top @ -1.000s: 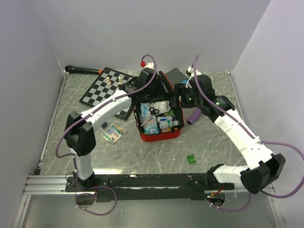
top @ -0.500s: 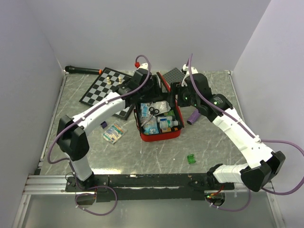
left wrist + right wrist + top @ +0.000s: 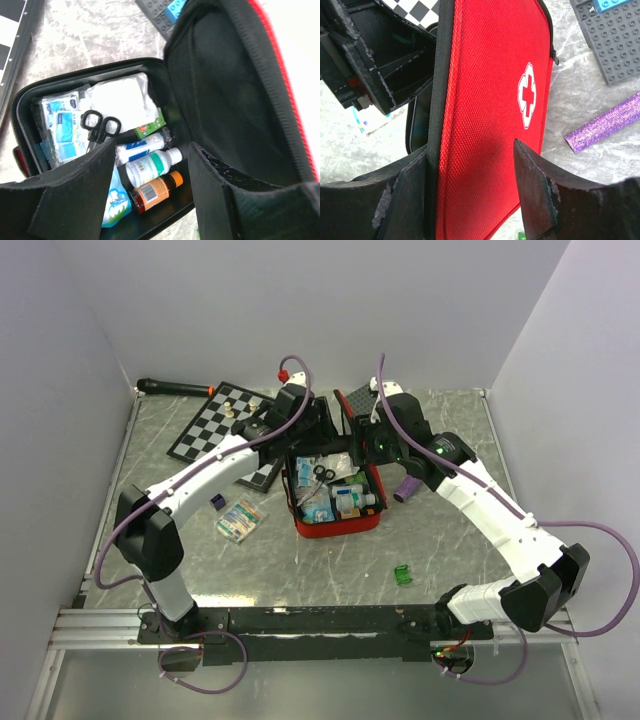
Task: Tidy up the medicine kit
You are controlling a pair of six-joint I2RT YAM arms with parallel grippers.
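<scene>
Bright even overhead light, soft faint shadows, top view sharp, wrist-view foregrounds slightly blurred

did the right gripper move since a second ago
Yes. The right gripper has moved left, away from the purple tube, to the raised lid of the medicine kit.

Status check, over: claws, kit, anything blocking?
Left claw open above the packed soft red fabric medicine kit. Right claw open, straddling its raised lid. Purple glitter tube lies beside kit, not blocking.

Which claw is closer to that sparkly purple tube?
Right. The right claw straddles the raised lid of the medicine kit, near the purple tube; the left claw hovers on the lid's other side, farther off.
</scene>
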